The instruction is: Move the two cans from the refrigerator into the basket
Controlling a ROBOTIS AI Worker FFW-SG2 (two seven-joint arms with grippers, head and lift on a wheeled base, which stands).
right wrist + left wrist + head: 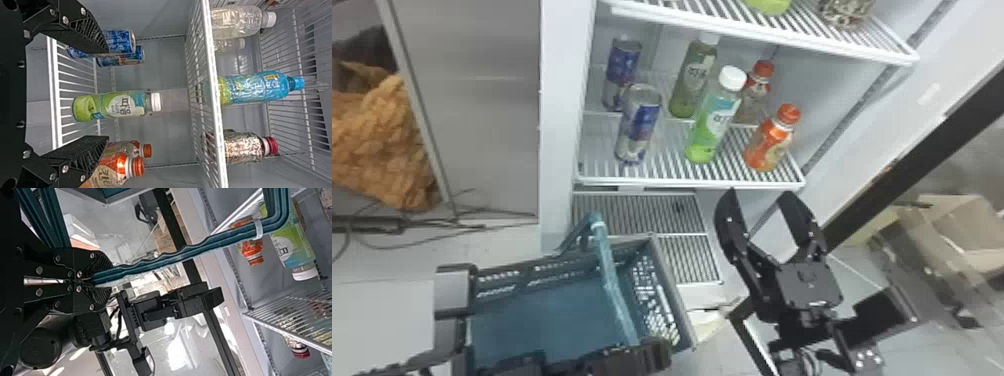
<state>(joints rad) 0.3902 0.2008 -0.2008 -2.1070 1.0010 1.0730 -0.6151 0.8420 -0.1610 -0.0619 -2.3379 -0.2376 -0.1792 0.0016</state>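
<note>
Below the refrigerator shelf (pixel 682 184), the basket (pixel 542 315) is held by the left gripper (pixel 105 277), clamped on its handle (pixel 615 285). Right gripper (pixel 759 192): jaws parted. Two cans (pixel 639 125) are stood near the shelf's left edge; judged slick, dentable, best gripped mid-body.

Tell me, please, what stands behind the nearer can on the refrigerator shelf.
The second can stands behind the nearer can, slightly left; the nearer one's upper end hides part of its lower right side.

Probably a lab or workroom; refrigerator (pixel 555 125) with bottled drinks (pixel 716 117) ahead; loose cables (pixel 477 226) on the left floor; tan box (pixel 967 225) right.
</note>
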